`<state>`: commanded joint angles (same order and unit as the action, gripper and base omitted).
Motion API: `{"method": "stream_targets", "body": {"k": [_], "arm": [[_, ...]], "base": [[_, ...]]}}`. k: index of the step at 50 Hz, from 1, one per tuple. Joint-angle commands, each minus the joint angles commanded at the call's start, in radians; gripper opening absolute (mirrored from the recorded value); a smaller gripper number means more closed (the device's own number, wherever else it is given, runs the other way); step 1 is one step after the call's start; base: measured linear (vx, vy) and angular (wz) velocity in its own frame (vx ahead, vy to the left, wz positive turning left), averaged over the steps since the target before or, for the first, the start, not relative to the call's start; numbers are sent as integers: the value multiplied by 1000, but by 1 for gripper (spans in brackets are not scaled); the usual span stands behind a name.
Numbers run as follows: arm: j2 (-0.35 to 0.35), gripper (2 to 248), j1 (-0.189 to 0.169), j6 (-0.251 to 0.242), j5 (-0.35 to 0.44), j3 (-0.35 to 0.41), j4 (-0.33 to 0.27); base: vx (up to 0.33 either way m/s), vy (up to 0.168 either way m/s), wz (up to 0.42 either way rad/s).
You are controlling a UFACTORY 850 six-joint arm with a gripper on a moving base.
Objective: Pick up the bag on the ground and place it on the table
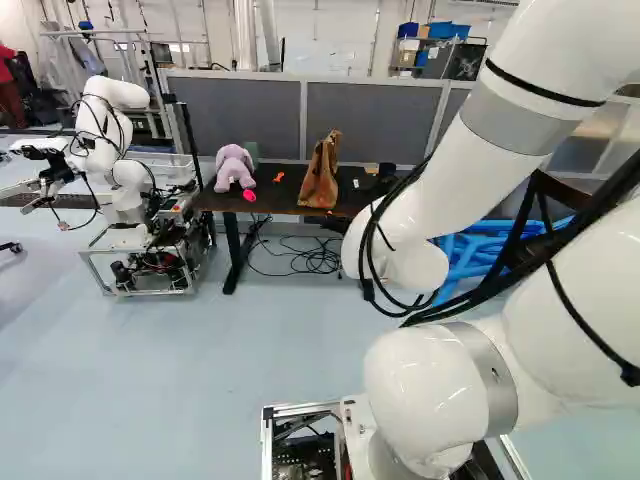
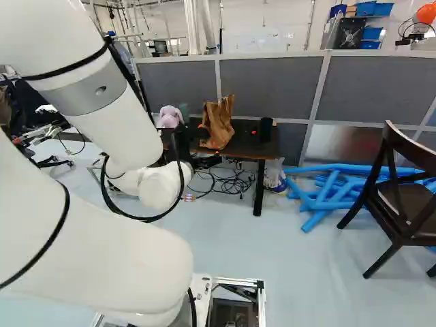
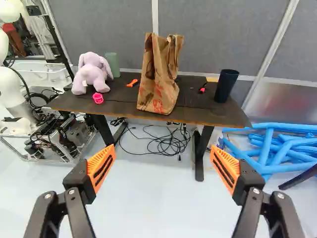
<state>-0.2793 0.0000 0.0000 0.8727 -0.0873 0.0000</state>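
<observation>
We've the paper bag (image 3: 159, 82) upright on the table (image 3: 205, 113), nr its front edge. Our gripper (image 3: 162, 150) is spread wide, w/ nothing in it, clear of the bag. Placing's prob. done; at most we've parking left.

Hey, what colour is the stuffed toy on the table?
The toy is pale purple, best seen in the wrist view.

Bag (image 3: 159, 82) — crumpled paper; arm (image 1: 455, 185) — smooth, glossy.
</observation>
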Motion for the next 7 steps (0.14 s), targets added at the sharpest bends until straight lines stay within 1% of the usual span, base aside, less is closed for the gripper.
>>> {"method": "stream_targets", "body": {"k": [7], "arm": [[0, 247, 0, 0, 0, 0, 0]], "base": [[0, 0, 0]]}}
